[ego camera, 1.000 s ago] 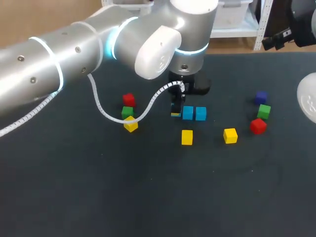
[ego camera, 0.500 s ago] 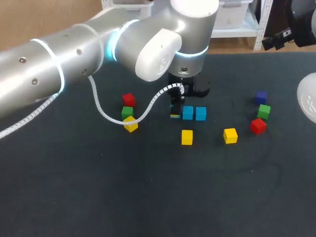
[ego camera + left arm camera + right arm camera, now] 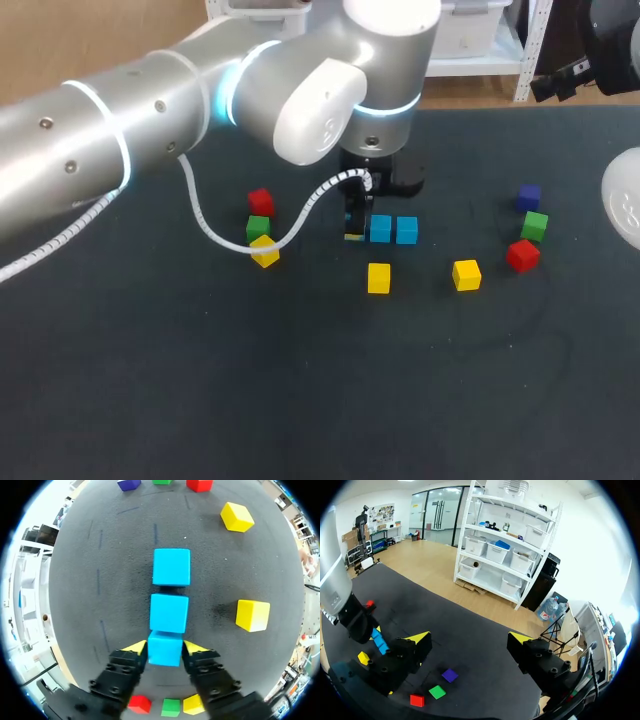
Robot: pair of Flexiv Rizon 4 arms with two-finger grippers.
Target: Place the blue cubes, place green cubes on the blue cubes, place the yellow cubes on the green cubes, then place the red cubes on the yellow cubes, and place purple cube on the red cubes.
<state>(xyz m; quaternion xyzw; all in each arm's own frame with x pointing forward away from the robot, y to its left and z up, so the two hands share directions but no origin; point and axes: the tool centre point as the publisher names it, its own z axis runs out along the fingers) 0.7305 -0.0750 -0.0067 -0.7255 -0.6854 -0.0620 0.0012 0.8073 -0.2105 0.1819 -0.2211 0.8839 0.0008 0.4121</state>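
On the dark table (image 3: 300, 400) the thing to steer by is the line of blue cubes. The left arm (image 3: 150, 110) comes across to the line's near end. There the left tool (image 3: 165, 647) is narrowed onto the held blue cube (image 3: 165, 649), one yellow tip pressed to each side of it. Whether that cube sits on the table or just above it, I cannot tell.

Straight ahead of it, seemingly edge to edge, lies the middle blue cube (image 3: 170, 612). The far blue cube (image 3: 171, 566) comes next, a thin gap away.

On the camera side of the line, seen from above, sit two loose yellow cubes. The nearer yellow cube (image 3: 378, 278) is close by, just off the middle blue cube. The farther yellow cube (image 3: 466, 274) lies out past the far blue cube.

Beyond the held end of the line there is a tight cluster: a red cube (image 3: 261, 201), a green cube (image 3: 258, 227) and a yellow cube (image 3: 265, 251).

Well beyond the opposite end are the purple cube (image 3: 529, 197), a second green cube (image 3: 535, 224) and a second red cube (image 3: 522, 255), grouped near one another.

The right tool (image 3: 470, 642) hangs high over that far group, well apart from the blue line. Its fingers are spread wide with nothing between them.
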